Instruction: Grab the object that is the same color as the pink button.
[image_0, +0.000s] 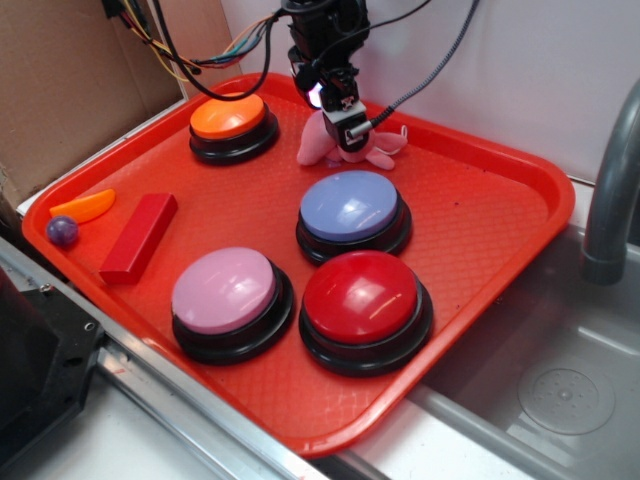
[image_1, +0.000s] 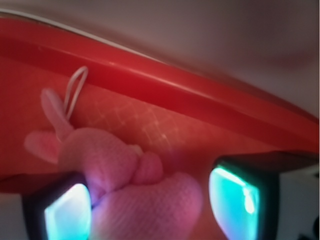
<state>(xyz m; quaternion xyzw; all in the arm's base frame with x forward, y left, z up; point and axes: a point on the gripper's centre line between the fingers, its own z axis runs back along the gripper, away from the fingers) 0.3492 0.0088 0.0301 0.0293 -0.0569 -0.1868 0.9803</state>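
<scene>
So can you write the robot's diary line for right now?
phase: closing in | gripper: open, straddling pink plush toy | pink button: untouched | toy on tray

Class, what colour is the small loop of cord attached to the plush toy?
White: the loop on the pink plush toy shows best in the wrist view.

Red tray (image_0: 500, 200), raised rim, textured floor. Contents: orange button (image_0: 233, 122) at the far left; pink plush (image_0: 322, 140) near the far rim, white loop (image_1: 75, 90) lying toward the rim; lavender-blue button (image_0: 352, 212) at centre; pink button (image_0: 228, 297) and red button (image_0: 365, 305) side by side at the near edge; red block (image_0: 139, 236), orange wedge (image_0: 84, 205) and purple ball (image_0: 62, 232) along the left side.
</scene>
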